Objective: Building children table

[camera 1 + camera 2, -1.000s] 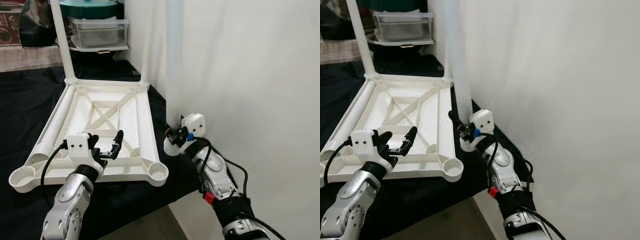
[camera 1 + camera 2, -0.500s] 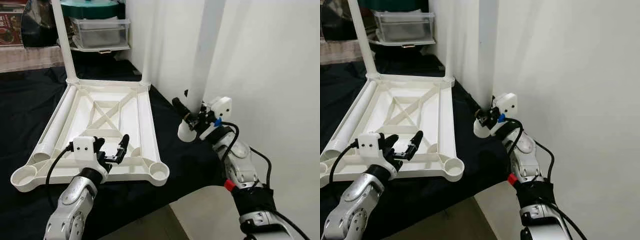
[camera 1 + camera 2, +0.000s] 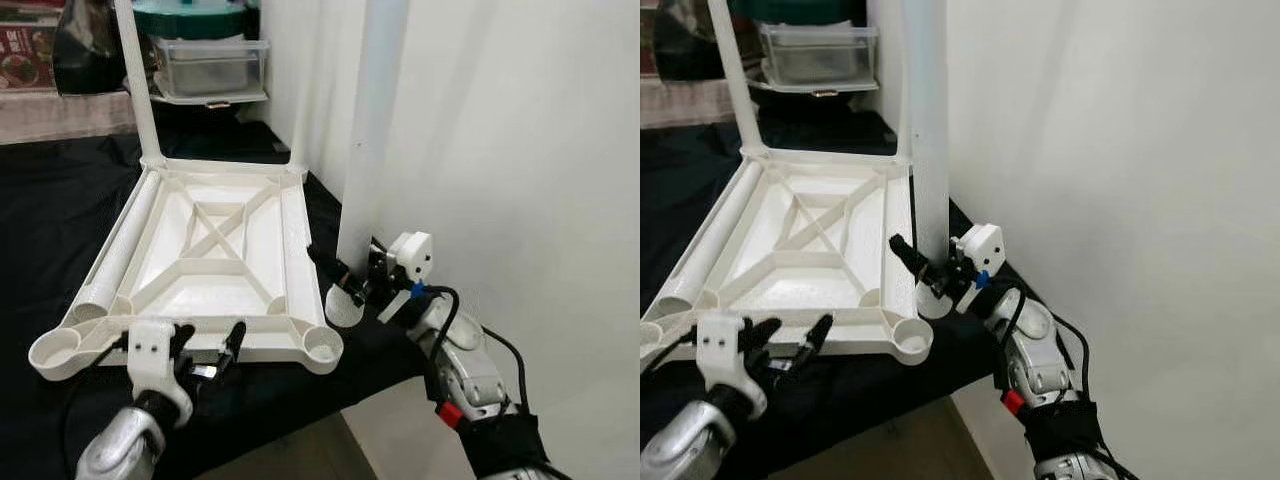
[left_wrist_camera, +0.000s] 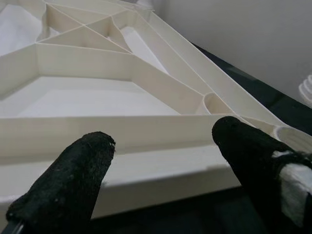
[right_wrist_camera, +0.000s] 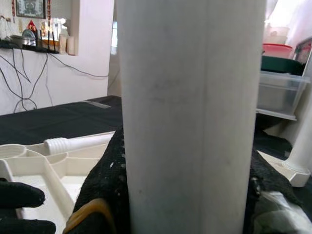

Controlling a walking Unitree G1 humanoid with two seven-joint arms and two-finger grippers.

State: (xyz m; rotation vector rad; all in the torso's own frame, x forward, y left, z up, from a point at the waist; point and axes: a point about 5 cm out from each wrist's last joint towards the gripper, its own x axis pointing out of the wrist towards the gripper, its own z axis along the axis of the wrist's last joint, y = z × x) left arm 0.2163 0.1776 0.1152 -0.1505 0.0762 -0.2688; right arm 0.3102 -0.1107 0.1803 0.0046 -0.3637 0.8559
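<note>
The right pincer (image 3: pixel 362 283) grips a white leg (image 3: pixel 365 160) near its ribbed lower end, holding it upright just beside the near right corner socket (image 3: pixel 322 345) of the tabletop (image 3: pixel 210 250). The left pincer (image 3: pixel 205 345) hovers open at the tabletop's near edge. The white tabletop lies upside down on black cloth (image 3: pixel 40 220), cross-ribbed, two legs already standing at its far corners and another lying along its left side.

We see a white wall (image 3: pixel 520 150) on the right, black cloth (image 3: pixel 50 210) over the work table, clear bins (image 3: pixel 210 65) at the far edge.
</note>
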